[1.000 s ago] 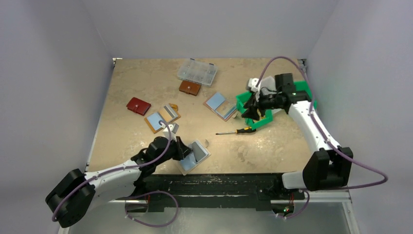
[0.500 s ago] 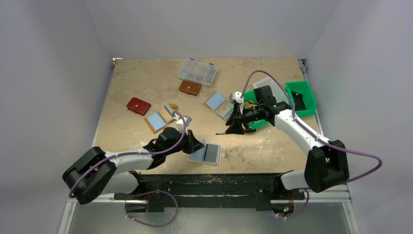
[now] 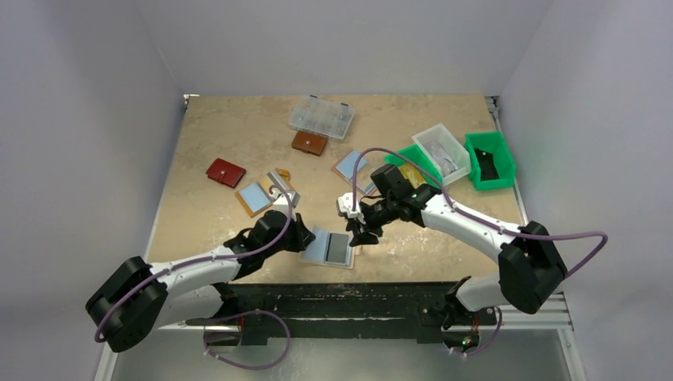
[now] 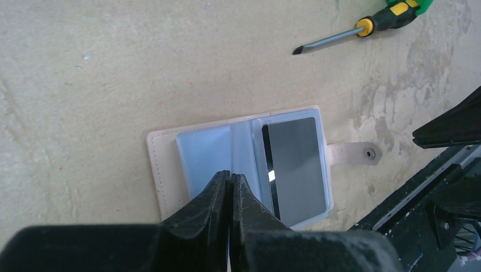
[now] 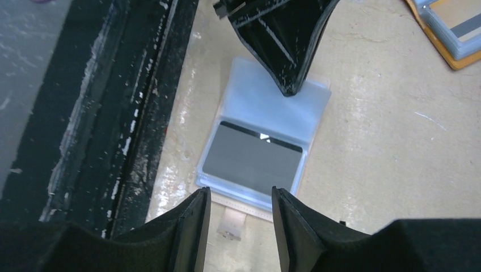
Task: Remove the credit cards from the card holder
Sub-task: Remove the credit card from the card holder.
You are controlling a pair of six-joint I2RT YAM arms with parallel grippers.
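The card holder (image 3: pixel 332 248) is laid open on the mottled beige table (image 3: pixel 222 135), near its front edge; the table is enclosed by pale grey walls (image 3: pixel 341 40). The left gripper (image 4: pixel 231 184) is closed empty at the holder's blue leaf. The right gripper (image 5: pixel 241 195) is held open above the tab end.

Screwdriver (image 4: pixel 363 25) lies behind card holder (image 4: pixel 204 158) on table (image 4: pixel 113 68)

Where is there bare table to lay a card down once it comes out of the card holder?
Bare: the far left corner, bordered by the red wallet and the clear organizer box; also the far strip between that box and the white bin. Crowded: the near middle, where the left gripper and right gripper flank the card holder.
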